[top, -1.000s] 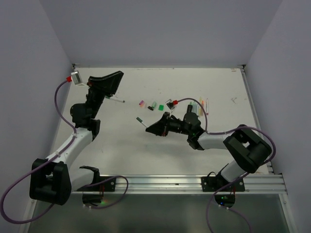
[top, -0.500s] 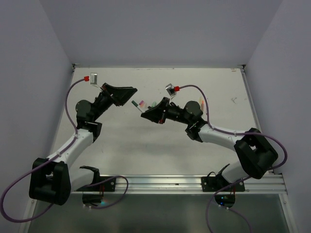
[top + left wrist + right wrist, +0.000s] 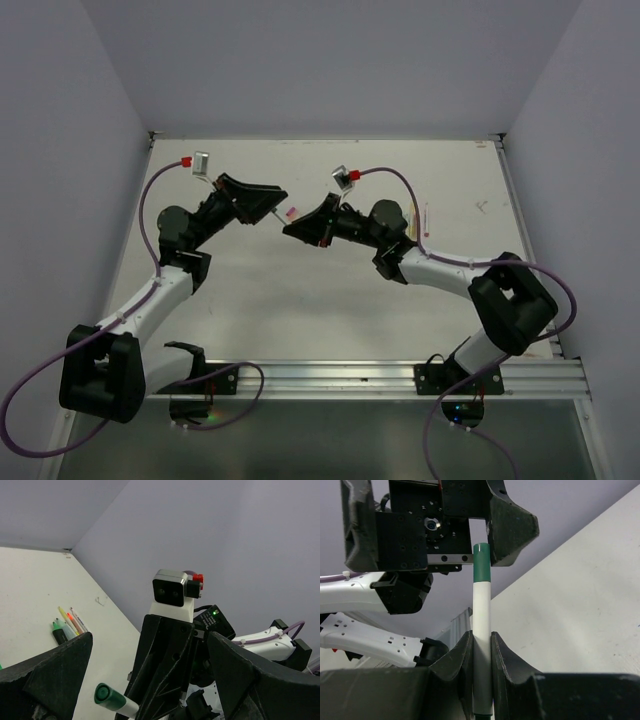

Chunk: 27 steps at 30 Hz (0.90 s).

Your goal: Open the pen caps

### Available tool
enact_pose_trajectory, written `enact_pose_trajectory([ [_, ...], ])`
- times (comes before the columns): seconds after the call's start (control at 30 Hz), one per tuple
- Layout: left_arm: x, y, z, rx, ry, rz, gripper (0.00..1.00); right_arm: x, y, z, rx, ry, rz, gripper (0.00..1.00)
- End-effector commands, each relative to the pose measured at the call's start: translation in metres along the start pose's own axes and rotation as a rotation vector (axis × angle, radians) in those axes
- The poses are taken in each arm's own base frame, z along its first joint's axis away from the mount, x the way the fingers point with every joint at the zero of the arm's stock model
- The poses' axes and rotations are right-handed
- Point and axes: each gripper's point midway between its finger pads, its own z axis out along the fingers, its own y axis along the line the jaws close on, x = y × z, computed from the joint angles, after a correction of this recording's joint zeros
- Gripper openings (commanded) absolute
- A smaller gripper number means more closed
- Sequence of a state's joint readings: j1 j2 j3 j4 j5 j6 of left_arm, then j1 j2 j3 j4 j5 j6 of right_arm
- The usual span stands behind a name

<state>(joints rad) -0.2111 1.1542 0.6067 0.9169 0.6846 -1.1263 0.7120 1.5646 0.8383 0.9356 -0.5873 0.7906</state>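
Above the surface, the left hand stands fully open and empty, facing the dark green cap of a white pen clamped by its barrel in the shut right hand. A close past the cap onto the barrel could drag the whole pen loose rather than uncap it.

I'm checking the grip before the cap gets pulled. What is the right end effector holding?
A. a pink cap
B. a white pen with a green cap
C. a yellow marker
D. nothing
B: the right wrist view shows the right end effector shut on the white pen, its green cap pointing at the open left end effector.
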Motion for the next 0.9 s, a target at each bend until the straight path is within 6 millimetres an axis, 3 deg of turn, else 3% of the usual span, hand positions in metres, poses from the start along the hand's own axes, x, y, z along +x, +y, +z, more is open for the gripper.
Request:
enact_pose_trajectory([
  [0.0,0.008,-0.003,-0.002,0.016,0.031,-0.009,1.0,-0.017,0.008,0.009,-0.042,-0.04,-0.023,0.0],
  [0.6,0.016,-0.006,-0.003,0.04,0.036,-0.003,0.93,-0.019,0.004,0.019,-0.064,-0.053,0.006,0.0],
  [0.87,0.008,-0.013,-0.005,0.059,-0.015,0.018,0.84,-0.016,0.003,0.018,-0.076,-0.059,0.025,0.0],
])
